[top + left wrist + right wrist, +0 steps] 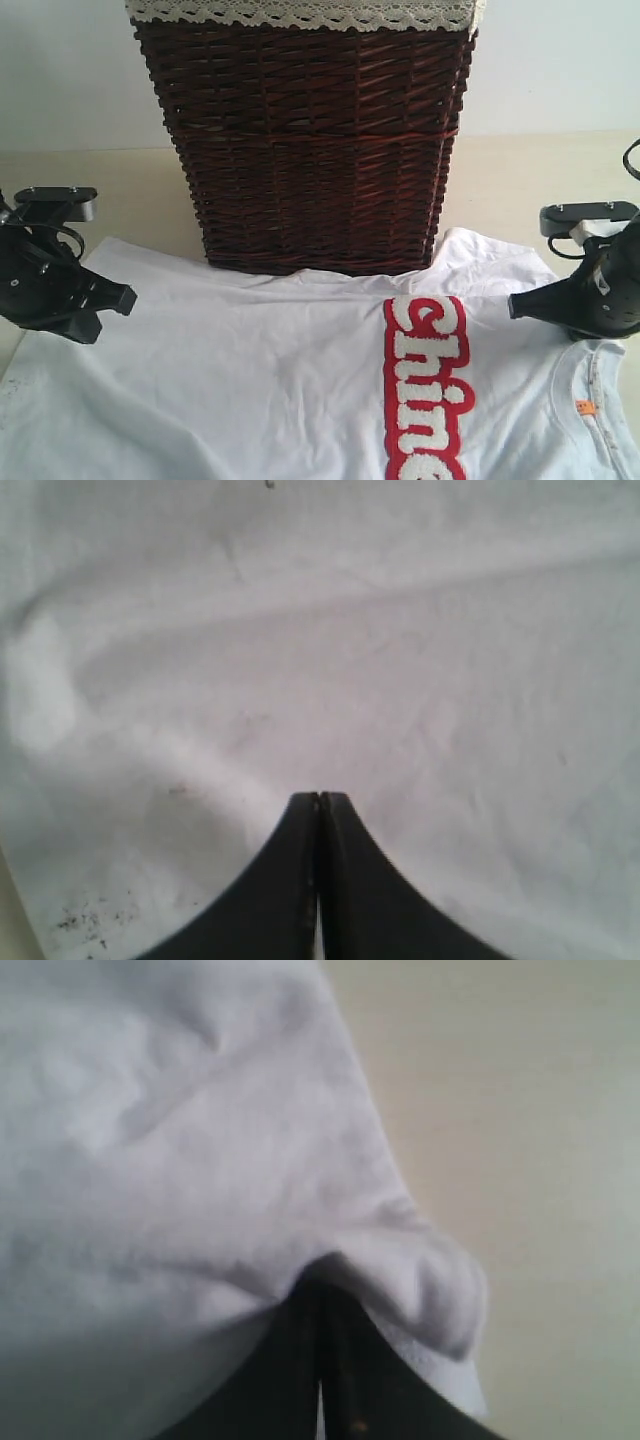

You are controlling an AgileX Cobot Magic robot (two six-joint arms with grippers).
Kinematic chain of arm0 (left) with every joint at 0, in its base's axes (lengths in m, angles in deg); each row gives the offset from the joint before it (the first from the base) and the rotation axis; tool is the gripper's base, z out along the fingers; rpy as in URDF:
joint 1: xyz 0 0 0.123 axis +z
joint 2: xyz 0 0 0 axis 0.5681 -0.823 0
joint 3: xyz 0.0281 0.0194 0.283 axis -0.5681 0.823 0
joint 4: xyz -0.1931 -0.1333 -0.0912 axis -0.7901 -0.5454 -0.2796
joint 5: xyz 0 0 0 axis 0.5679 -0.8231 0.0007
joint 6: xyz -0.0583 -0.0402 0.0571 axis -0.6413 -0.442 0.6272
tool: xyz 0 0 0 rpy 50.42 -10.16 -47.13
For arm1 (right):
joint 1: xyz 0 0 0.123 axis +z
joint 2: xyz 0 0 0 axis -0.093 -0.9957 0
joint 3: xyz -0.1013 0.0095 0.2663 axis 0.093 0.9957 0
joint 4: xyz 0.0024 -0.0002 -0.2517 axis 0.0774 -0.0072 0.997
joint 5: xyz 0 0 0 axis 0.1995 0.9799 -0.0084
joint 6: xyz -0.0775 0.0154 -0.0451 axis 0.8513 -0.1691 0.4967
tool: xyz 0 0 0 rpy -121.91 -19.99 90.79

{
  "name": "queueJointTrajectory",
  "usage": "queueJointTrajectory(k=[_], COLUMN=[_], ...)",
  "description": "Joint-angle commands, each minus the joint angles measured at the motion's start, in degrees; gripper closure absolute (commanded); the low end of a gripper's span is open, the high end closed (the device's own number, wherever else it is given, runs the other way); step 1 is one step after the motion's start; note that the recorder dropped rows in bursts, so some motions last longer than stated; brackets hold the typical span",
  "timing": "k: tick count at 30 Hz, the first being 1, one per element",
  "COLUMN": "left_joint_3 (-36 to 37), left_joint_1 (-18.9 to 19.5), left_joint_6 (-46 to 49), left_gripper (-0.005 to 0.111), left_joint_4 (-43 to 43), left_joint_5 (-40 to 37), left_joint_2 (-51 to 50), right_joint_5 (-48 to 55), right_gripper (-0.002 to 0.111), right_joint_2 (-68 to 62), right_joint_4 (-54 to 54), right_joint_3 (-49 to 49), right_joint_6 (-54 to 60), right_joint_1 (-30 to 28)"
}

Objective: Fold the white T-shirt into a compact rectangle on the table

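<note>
The left gripper (128, 298) has its two black jaws pressed together tip to tip, as the left wrist view (318, 800) shows plainly. It sits off the basket's (310, 150) left-arm side, nearer the camera than the basket's foot, with its tip over the white T-shirt (250, 380). No cloth is caught between the jaws. The right gripper (515, 305), off the basket's other side, is closed as well. In its wrist view (320, 1305) a bunched fold of the shirt (150, 1160) wraps over the tips, so it has the cloth pinched.

The shirt lies spread on the table (130, 195) in front of the basket. Its far edge touches the basket's foot, and it reaches out past the basket on both sides. A red band (425, 390) with fluffy white letters runs away from the basket, below its right-arm half. An orange tag (585, 407) sits at the collar, farther from the basket than the right gripper.

The shirt's near part and the last letters are cut off by the exterior view's lower edge. Of the basket's top only a strip of lace liner (300, 12) shows. Both arms are cut off at the sides. The right wrist view is blurred, and the jaw tips there are hidden under the fold.
</note>
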Motion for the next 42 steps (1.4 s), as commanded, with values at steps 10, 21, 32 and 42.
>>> queueJointTrajectory(k=[10, 21, 32, 42], left_joint_3=[-2.14, -5.71, 4.87, 5.0], left_joint_1=[-0.23, -0.23, -5.08, -5.08], left_joint_6=[0.54, 7.79, 41.21, 57.56], left_gripper=[0.107, 0.09, 0.001, 0.001], left_joint_4=[3.51, 3.51, 17.52, 27.14], left_joint_5=[0.71, -3.8, -12.66, -7.96], left_joint_2=[-2.0, -3.45, 5.04, 5.06], right_joint_5=[1.81, -0.31, 2.52, 2.38], right_gripper=[0.108, 0.097, 0.085, 0.085], right_joint_2=[-10.6, -1.64, 16.55, 16.55], right_joint_4=[0.87, -13.03, -45.43, -49.11], right_joint_3=[-9.34, -10.01, -10.01, -9.9], right_joint_6=[0.39, 15.51, 41.42, 43.87], right_joint_1=[-9.39, -8.67, -8.67, -8.67])
